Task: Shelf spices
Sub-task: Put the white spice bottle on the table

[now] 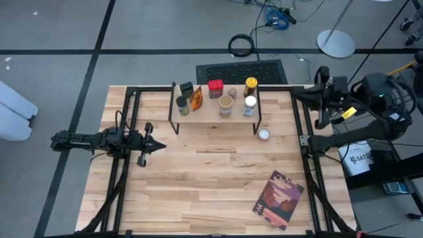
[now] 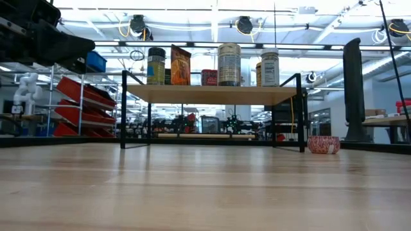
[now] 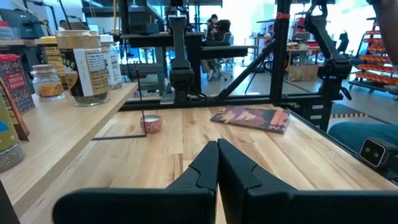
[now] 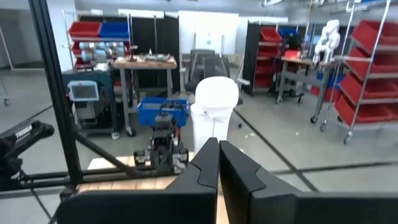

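Observation:
The shelf (image 1: 215,116) stands at the far middle of the table on thin black legs. Several spices stand on its plank: a red tin (image 1: 215,88), an orange-labelled box (image 1: 196,99), a tan-topped jar (image 1: 226,104), a yellow-topped jar (image 1: 250,86) and a white-topped jar (image 1: 250,104). One small round tin (image 1: 264,135) (image 2: 323,144) (image 3: 151,123) sits on the table just right of the shelf's right leg. My left gripper (image 1: 160,145) (image 3: 217,155) hovers shut over the table's left part, pointing right. My right gripper (image 1: 299,94) (image 4: 219,155) waits shut at the far right edge.
A flat reddish-purple book (image 1: 278,199) (image 3: 252,117) lies near the table's near right corner. Black frame rails (image 1: 125,165) run along the left and right sides. Bare planks (image 1: 211,178) lie between the shelf and the near edge.

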